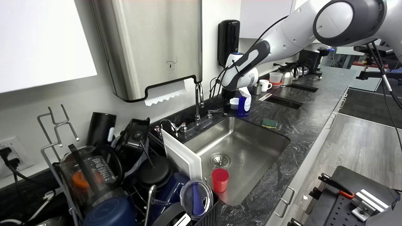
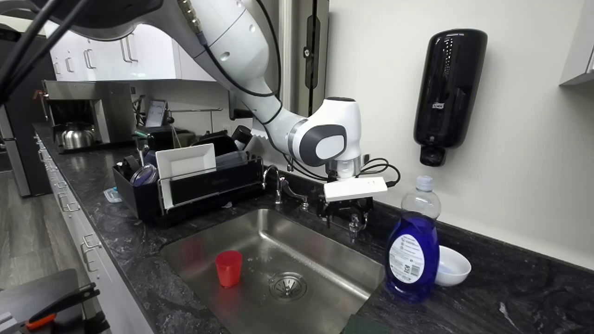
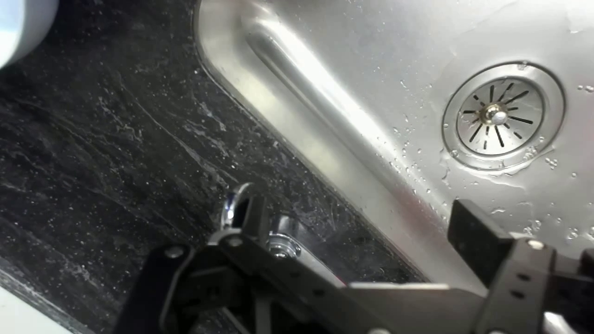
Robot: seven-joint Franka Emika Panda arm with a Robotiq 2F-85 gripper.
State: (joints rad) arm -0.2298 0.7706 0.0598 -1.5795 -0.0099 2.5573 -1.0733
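My gripper (image 2: 346,222) points down over the dark counter behind the sink (image 1: 245,150), beside the chrome tap fittings. In the wrist view its fingers stand wide apart, the right pad (image 3: 478,241) over the sink's back edge, with nothing held between them. The left finger overlaps a chrome tap handle (image 3: 229,211); whether they touch I cannot tell. Close by in an exterior view are the gripper (image 1: 226,110) and the tap lever (image 1: 216,111). A red cup (image 2: 229,269) stands in the sink, near the drain (image 3: 496,116).
A blue soap bottle (image 2: 412,260) and a white bowl (image 2: 455,266) stand at the sink's corner. A full dish rack (image 2: 213,181) with a white plate (image 1: 182,153) borders the opposite end. A sponge (image 1: 269,123) lies on the counter. A black dispenser (image 2: 450,88) hangs on the wall.
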